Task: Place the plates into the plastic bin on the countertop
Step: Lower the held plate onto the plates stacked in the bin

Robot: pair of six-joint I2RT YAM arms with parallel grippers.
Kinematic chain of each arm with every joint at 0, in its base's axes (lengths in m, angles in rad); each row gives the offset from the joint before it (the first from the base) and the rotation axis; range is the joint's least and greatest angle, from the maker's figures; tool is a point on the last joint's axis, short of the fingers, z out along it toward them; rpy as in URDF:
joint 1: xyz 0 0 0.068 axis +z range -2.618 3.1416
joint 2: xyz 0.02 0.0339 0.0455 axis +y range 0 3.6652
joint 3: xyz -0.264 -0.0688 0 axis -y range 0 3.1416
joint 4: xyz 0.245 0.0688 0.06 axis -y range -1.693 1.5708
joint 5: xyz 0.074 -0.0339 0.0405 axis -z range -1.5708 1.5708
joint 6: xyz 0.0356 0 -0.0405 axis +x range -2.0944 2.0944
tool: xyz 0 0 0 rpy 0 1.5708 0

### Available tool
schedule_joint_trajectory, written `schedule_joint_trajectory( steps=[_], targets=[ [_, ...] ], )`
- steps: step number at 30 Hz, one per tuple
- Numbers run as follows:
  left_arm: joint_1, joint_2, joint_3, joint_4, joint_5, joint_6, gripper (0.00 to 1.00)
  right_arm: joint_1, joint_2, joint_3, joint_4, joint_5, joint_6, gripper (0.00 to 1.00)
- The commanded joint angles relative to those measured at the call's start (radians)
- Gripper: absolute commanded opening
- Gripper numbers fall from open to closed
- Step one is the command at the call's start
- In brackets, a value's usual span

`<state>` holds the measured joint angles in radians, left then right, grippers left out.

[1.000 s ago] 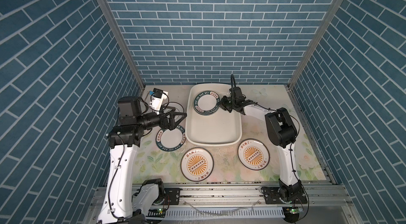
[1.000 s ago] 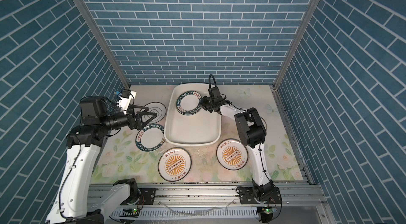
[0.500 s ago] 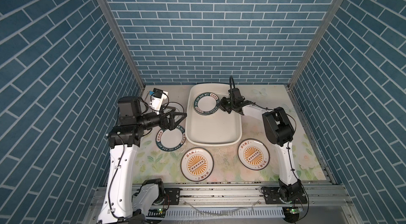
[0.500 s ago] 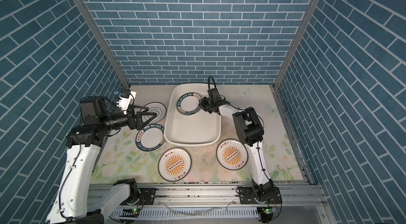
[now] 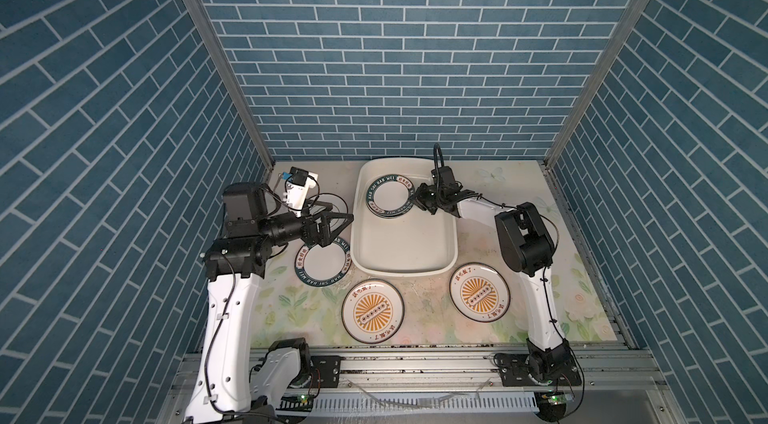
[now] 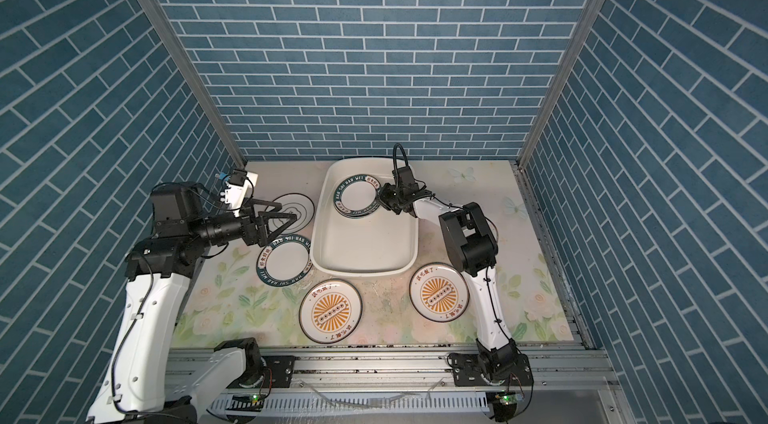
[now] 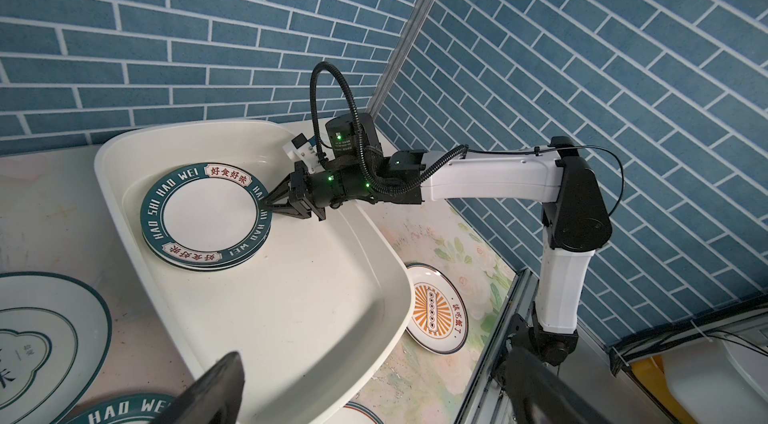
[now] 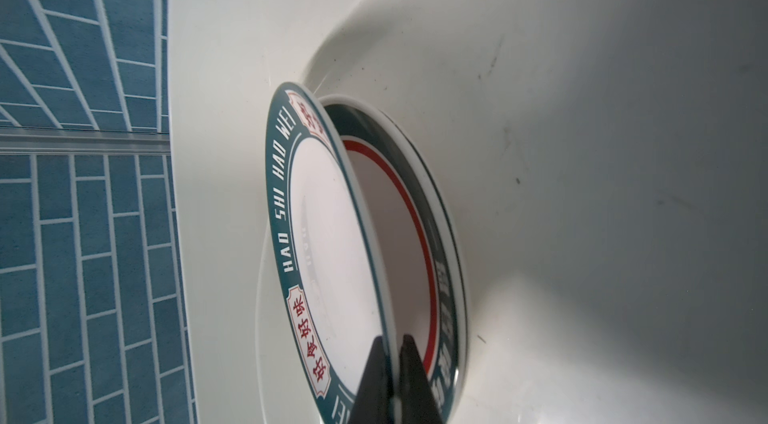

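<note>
Nine o'clock: left gripper spread wide, empty, over green-rimmed plate on countertop. Twelve o'clock: plastic bin, top plate inside, three-o'clock rim pinched tight by right gripper, tilted above lower plate.

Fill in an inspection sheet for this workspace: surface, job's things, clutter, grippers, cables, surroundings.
Surface: floral countertop, stained near the plastic bin.
Job's things: plastic bin holds a stack of green-rimmed plates; outside it lie one green-rimmed plate, two sunburst plates and a black-ringed plate.
Clutter: nothing seen.
Grippers: right gripper shut on the top plate at its rim, that plate tilted off the stack; left gripper open, empty, left of the bin.
Cables: black hose loops above the right wrist.
Surroundings: blue brick-pattern walls; metal rail in front.
</note>
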<state>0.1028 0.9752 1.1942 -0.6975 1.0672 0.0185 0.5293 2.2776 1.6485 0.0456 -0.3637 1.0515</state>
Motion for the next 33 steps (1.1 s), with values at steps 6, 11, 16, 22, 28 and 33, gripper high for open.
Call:
schedule_joint_trajectory(
  steps=[6, 11, 16, 22, 28, 33],
  targets=[
    [0.006, -0.006, -0.001, -0.009, 0.013, 0.012, 0.99, -0.002, 0.022, 0.033, 0.034, -0.017, 0.035, 0.04],
    [0.006, -0.006, 0.001, -0.01, 0.013, 0.014, 1.0, -0.008, 0.013, 0.025, 0.033, -0.014, 0.033, 0.07],
    [0.005, -0.007, -0.001, -0.01, 0.011, 0.015, 1.0, -0.015, 0.004, 0.024, 0.026, -0.017, 0.03, 0.09],
    [0.006, -0.01, 0.001, -0.011, 0.013, 0.015, 1.0, -0.018, 0.008, 0.027, 0.024, -0.028, 0.032, 0.1],
    [0.006, -0.011, 0.001, -0.013, 0.013, 0.017, 1.0, -0.017, 0.016, 0.03, 0.015, -0.037, 0.032, 0.13],
    [0.006, -0.01, 0.001, -0.014, 0.013, 0.018, 1.0, -0.018, 0.026, 0.042, 0.002, -0.049, 0.03, 0.17]
  ],
)
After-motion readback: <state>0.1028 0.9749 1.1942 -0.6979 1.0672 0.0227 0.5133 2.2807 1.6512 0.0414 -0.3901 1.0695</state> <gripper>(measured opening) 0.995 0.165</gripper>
